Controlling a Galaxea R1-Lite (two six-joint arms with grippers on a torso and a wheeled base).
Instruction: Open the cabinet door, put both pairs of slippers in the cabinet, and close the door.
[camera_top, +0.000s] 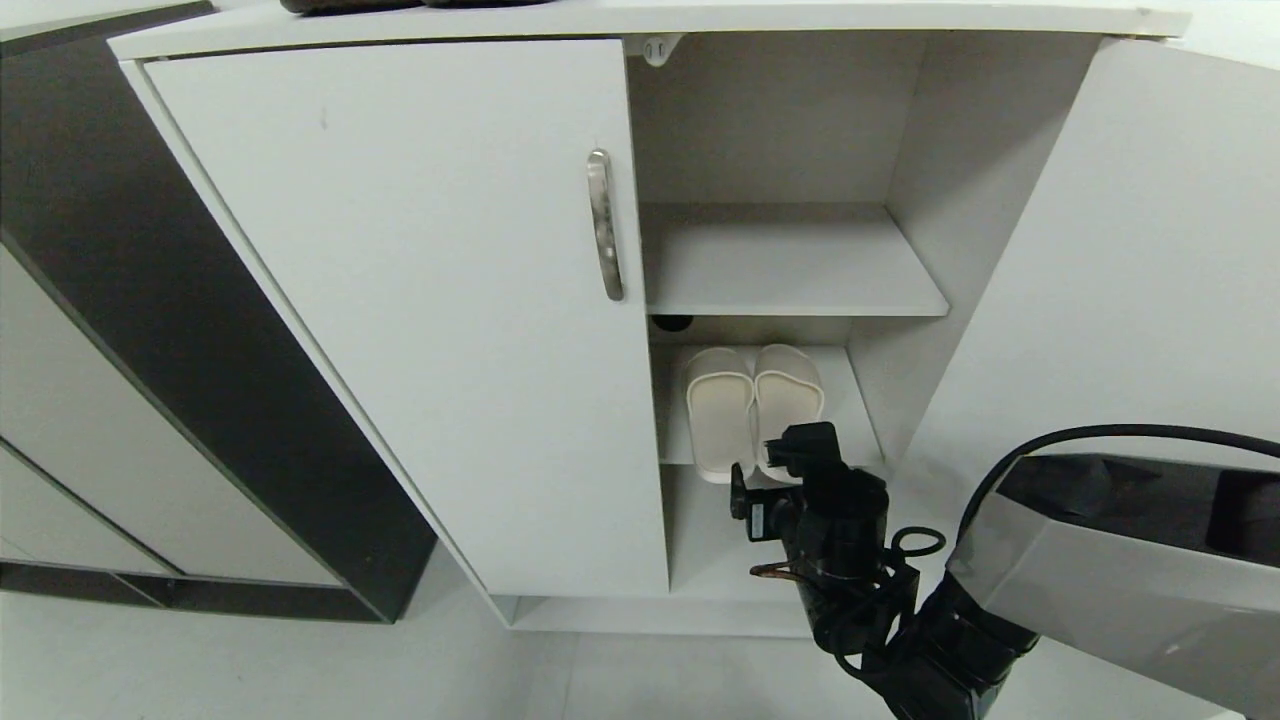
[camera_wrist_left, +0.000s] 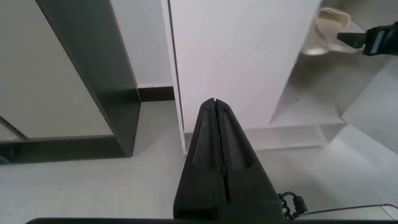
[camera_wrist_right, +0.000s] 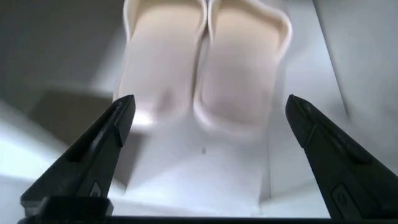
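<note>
Cream slippers (camera_top: 752, 405), one pair, on the cabinet's (camera_top: 1000, 120) lower shelf (camera_top: 862, 415).
Smooth, side by side, touching; bare shelf flanks them. Right door (camera_top: 1150, 250) swung wide, left door (camera_top: 420, 300) closed. Right gripper (camera_wrist_right: 211, 106) just before the pair, fingers spread, empty. The left wrist view gives the left gripper (camera_wrist_left: 214, 102), fingers pressed together, outside the closed door.

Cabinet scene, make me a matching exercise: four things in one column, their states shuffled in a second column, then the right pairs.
Column one
1. slippers
2. left door
3. right door
4. right gripper

Column two
A. fingers spread wide, just in front of the slippers
B. closed flat against the cabinet front
C. swung wide open
D. side by side on a shelf

Pairs: 1-D, 2-B, 3-C, 4-A
</note>
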